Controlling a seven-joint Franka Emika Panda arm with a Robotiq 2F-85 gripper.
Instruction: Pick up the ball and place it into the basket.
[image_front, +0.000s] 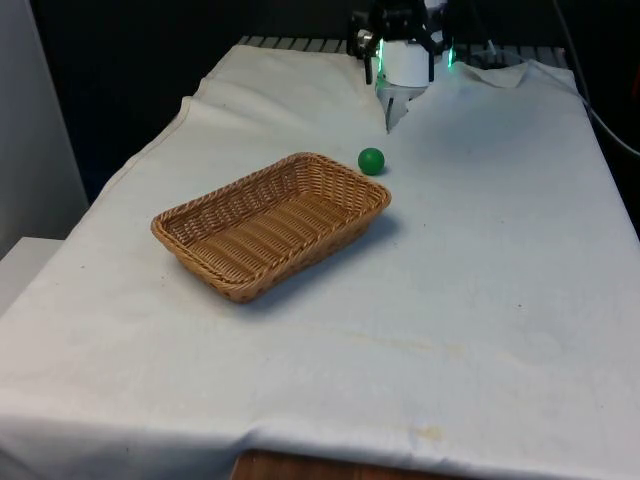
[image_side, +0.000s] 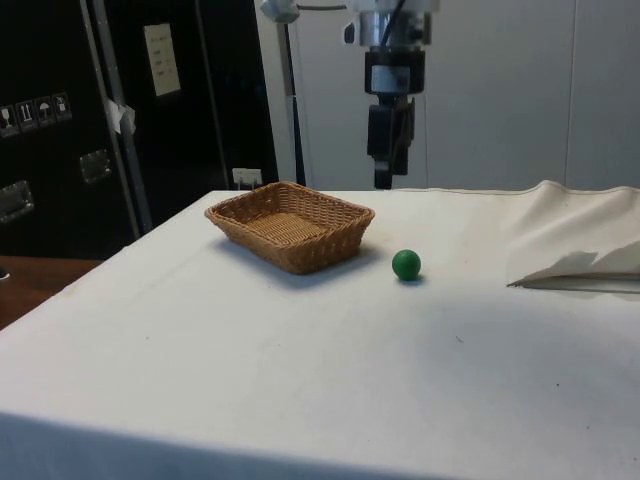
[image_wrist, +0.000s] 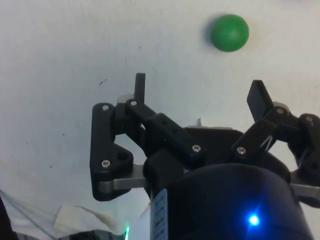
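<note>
my claw (image_wrist: 200, 92) is spread wide w/ nothing between the fingers (image_wrist: 140, 87), touching nothing. arm hangs straight down, claw (image_side: 385, 180) vertical, well above the white cloth (image_side: 300, 360). green ball (image_front: 371, 161) sits on the cloth below and a bit ahead of the fingertips, just beside the wicker basket (image_front: 270, 222), outside its rim.

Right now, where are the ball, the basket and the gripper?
ball (image_front: 371, 161): front view, its middle.
basket (image_front: 203, 277): front view, near wall.
gripper (image_wrist: 199, 92): wrist view, midway between the open fingers.
</note>
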